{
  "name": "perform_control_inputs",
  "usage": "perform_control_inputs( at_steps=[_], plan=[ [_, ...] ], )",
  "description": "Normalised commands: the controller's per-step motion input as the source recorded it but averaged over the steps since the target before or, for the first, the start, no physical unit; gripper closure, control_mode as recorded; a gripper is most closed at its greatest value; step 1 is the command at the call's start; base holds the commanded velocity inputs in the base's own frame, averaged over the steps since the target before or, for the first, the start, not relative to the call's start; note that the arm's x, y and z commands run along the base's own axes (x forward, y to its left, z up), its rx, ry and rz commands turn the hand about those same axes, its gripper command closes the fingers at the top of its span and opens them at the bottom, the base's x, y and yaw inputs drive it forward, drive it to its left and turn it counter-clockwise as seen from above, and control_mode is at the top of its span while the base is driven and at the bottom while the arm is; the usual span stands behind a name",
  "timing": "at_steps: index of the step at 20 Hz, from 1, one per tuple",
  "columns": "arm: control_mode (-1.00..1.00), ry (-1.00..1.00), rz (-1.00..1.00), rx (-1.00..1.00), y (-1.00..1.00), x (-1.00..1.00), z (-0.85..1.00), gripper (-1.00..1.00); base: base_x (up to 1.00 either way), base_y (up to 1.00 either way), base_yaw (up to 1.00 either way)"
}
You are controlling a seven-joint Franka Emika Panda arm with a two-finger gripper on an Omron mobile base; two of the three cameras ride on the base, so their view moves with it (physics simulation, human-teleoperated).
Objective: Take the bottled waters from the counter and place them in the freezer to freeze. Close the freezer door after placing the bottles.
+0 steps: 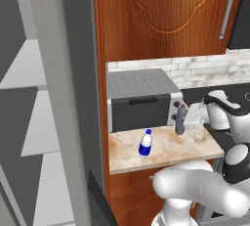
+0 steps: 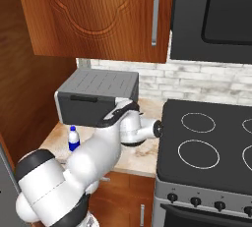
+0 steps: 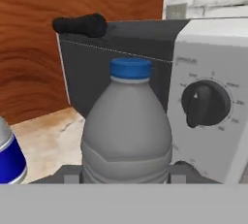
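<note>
We are seeing two bottles on the counter [image 1: 166, 154] before the toaster oven [image 1: 141, 98]: one bottle [image 1: 145, 143] standing toward the freezer [image 1: 58, 98] at left, the other bottle [image 3: 127, 131] sitting between our gripper [image 3: 127, 172] fingers, right of it, toward the stove [image 2: 206, 147].

Our arm reaches forward and low from the base, elbow bent near us and the wrist stretched level toward the left. Our gripper [image 1: 181, 122] points left, toward the freezer side, its fingers [image 3: 180, 168] (only the tips show in the hand view) pressed against either side of the grey bottle [image 3: 127, 136].
</note>
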Motion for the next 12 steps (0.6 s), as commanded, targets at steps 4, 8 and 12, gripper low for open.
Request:
perform_control_inputs(
  at_steps=[4, 8, 12],
  plan=[
    [-1.00, 0.06, 0.02, 0.00, 0.14, -0.77, 1.00, 1.00, 0.00, 0.00, 0.00],
    [-1.00, 0.03, 0.03, 0.00, 0.44, -0.90, 1.00, 1.00, 0.00, 0.00, 0.00],
    [-1.00, 0.00, 0.05, 0.00, 0.49, -1.00, 0.99, 1.00, 0.00, 0.00, 0.00]
  ],
)
